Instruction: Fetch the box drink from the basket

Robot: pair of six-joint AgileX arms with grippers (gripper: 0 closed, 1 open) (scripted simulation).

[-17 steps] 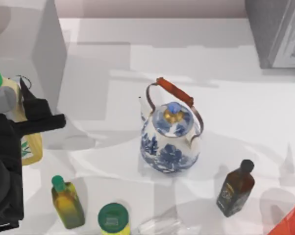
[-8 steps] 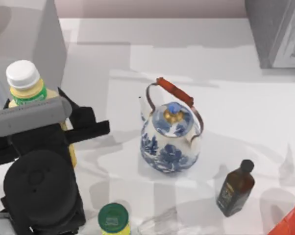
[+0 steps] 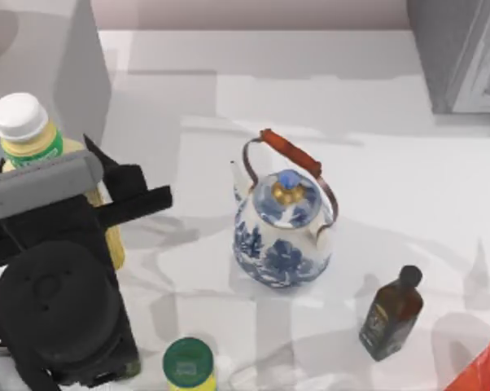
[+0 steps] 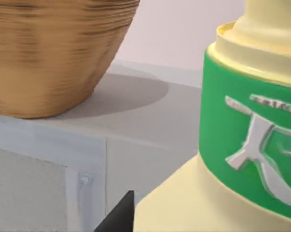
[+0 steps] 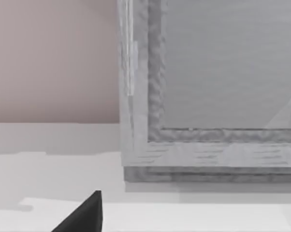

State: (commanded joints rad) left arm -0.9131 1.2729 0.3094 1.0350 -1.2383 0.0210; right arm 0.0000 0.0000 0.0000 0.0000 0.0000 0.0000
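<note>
The box drink [image 3: 24,130] is pale yellow, with a white screw cap and a green band. It hangs above the table's left side, and my left gripper [image 3: 82,213] is shut on its body. In the left wrist view the box drink's green band [image 4: 252,140] is very close, with one black fingertip [image 4: 119,215] beside its yellow shoulder. Farther off in that view, the brown woven basket [image 4: 53,53] stands on a grey surface. One dark fingertip [image 5: 82,215] of my right gripper shows in the right wrist view, facing a grey cabinet [image 5: 213,96].
A blue-and-white teapot [image 3: 282,232] with a brown handle stands mid-table. A dark bottle [image 3: 390,314] is at the front right and a green-lidded jar [image 3: 188,364] at the front. A grey cabinet [image 3: 461,53] is at the back right, a grey block [image 3: 41,49] at the back left, and a red object [image 3: 485,371] at the front right corner.
My left arm has risen from the left edge with the box drink in its grip, then drifted slightly left. It now covers the small olive bottle.
</note>
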